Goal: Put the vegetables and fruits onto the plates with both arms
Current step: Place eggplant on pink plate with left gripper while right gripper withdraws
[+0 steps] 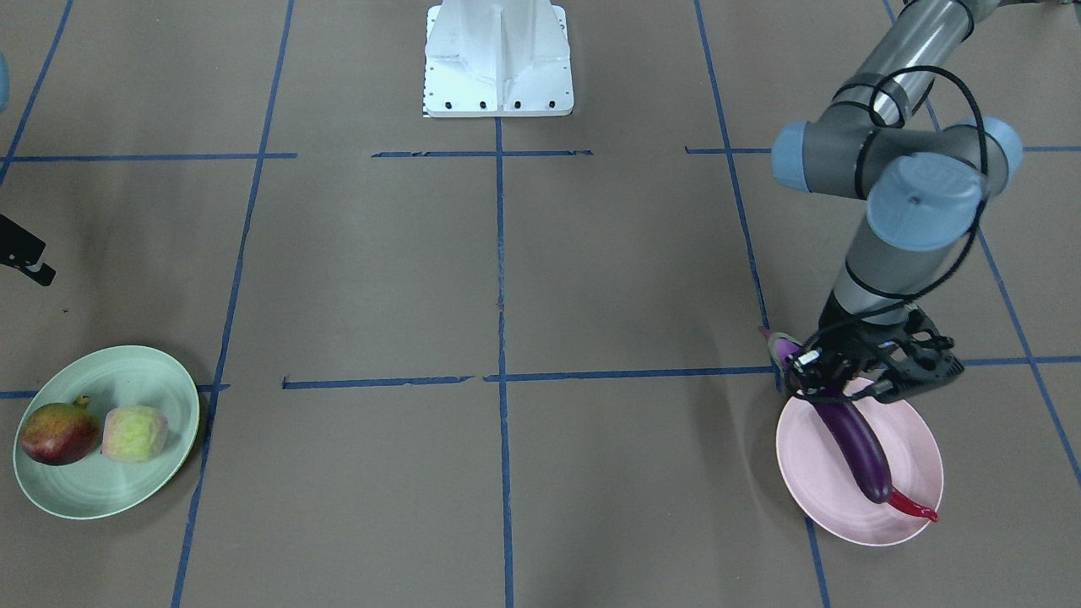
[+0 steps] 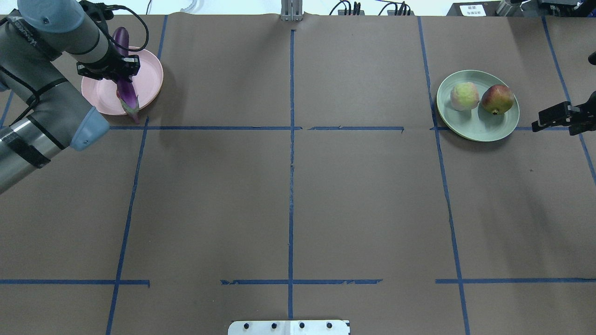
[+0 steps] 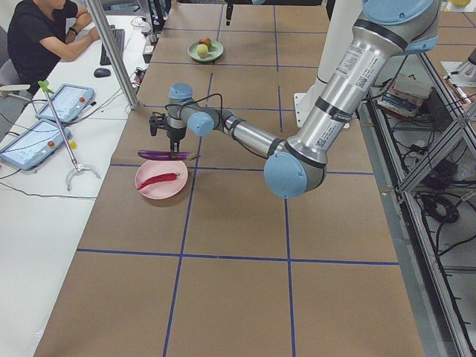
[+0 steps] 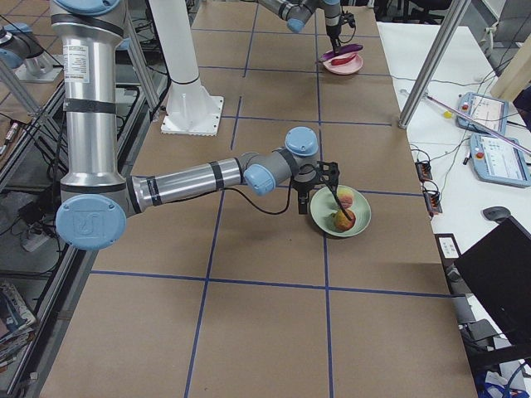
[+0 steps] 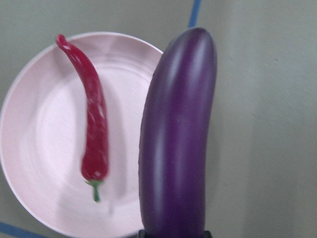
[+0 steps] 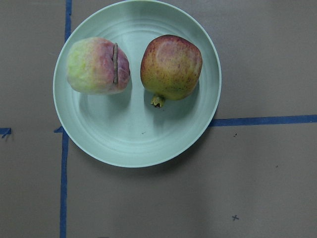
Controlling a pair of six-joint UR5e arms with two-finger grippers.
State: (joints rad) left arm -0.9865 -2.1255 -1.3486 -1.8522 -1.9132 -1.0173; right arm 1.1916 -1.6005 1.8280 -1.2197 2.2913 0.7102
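My left gripper is shut on the purple eggplant and holds it level above the pink plate. Its stem end sticks out past the rim. The red chili lies on that plate beside it. The mint green plate holds the red-and-yellow fruit and the pale green-pink fruit. My right gripper hovers empty beside this plate and looks open.
The white base block stands at the table's middle on the robot's side. Blue tape lines grid the brown table. An operator, tablets and a metal post are along the far side.
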